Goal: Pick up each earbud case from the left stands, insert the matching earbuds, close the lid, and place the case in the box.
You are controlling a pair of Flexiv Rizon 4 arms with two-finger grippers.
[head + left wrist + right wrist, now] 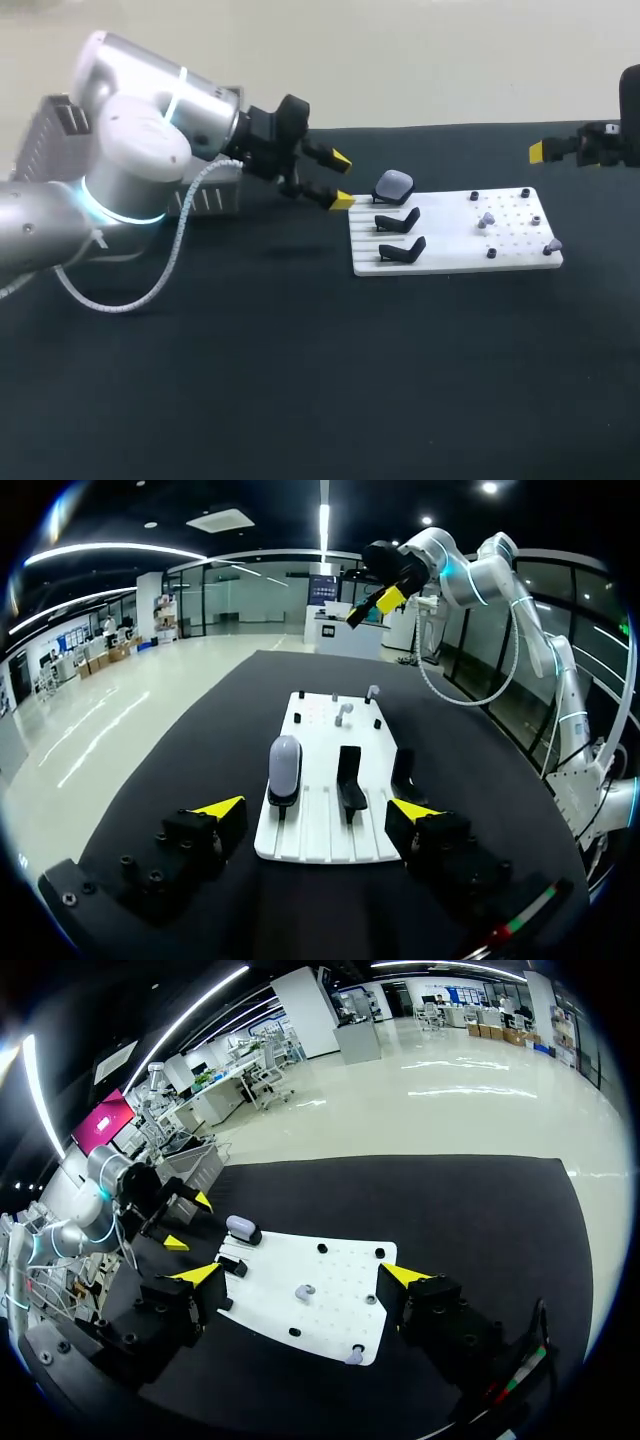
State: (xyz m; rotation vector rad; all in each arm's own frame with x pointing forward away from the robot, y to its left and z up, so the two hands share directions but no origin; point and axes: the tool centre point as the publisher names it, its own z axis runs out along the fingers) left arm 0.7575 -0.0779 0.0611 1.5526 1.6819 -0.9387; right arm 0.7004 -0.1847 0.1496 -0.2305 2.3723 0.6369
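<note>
A lavender earbud case sits closed on the rearmost of three black stands at the left end of a white board. The two nearer stands are bare. Small lavender earbuds rest on the board's right half. My left gripper hovers open just left of the case. In its wrist view the case lies ahead of the left gripper, nearer the left finger. My right gripper stands open and holds nothing, above and beyond the board's right end.
A grey slotted box stands on the black table behind my left arm, at the back left. Black pegs dot the board's right half.
</note>
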